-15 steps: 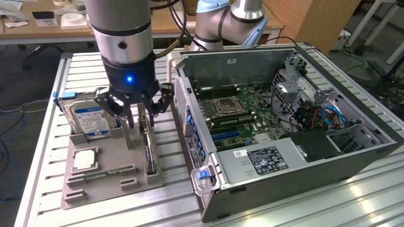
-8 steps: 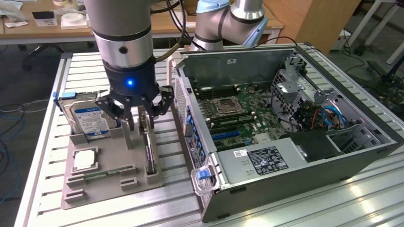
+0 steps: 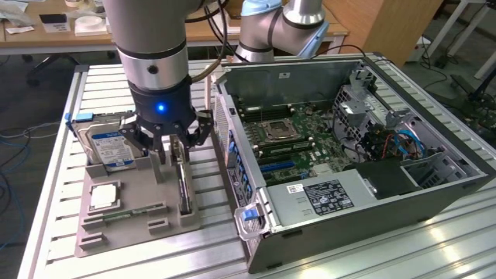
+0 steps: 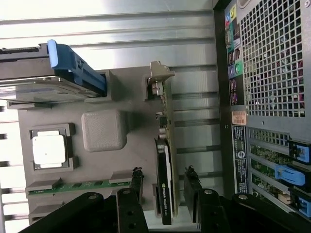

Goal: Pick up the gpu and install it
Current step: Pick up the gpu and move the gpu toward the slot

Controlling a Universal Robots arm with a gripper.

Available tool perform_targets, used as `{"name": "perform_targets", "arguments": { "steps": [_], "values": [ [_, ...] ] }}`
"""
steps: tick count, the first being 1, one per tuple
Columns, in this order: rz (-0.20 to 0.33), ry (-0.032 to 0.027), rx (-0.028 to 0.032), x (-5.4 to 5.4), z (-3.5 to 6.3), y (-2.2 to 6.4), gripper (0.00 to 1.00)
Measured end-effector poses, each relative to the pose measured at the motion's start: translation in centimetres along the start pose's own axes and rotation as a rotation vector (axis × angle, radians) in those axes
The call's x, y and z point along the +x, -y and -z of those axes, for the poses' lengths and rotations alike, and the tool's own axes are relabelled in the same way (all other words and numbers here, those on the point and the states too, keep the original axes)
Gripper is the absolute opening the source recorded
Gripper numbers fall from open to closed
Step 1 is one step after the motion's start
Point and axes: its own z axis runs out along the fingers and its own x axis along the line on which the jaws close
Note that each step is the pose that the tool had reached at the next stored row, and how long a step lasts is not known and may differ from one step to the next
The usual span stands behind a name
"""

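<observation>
The gpu (image 3: 183, 181) stands on its long edge in a slot of the grey holder tray (image 3: 132, 235) on the exterior view's left. It is a thin dark card (image 4: 165, 145) with a pale metal bracket (image 4: 158, 77) at one end. My gripper (image 3: 174, 150) hangs directly over it, open, with one finger on each side of the card. In the wrist view the gripper (image 4: 164, 183) straddles the card's end away from the bracket, and a gap shows between the fingers (image 4: 137, 180) and the board.
The tray also holds a silver hard drive (image 3: 108, 145), a square processor (image 3: 104, 196) and a narrow green memory stick (image 3: 124, 214). An open computer case (image 3: 434, 192) lies to the exterior view's right, motherboard (image 3: 287, 139) exposed. Its perforated rear panel (image 4: 272, 73) stands close beside the tray.
</observation>
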Motion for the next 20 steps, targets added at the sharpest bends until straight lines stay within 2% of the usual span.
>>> {"name": "perform_targets", "arguments": {
  "steps": [9, 15, 20],
  "values": [
    [0.0, 0.0, 0.0, -0.2, -0.26, 0.0, 0.47],
    [0.0, 0.0, 0.0003, -0.3, -0.94, 0.08, 0.47],
    [0.008, -0.0029, 0.0041, -0.3, -1.46, 0.13, 0.47]
  ]
}}
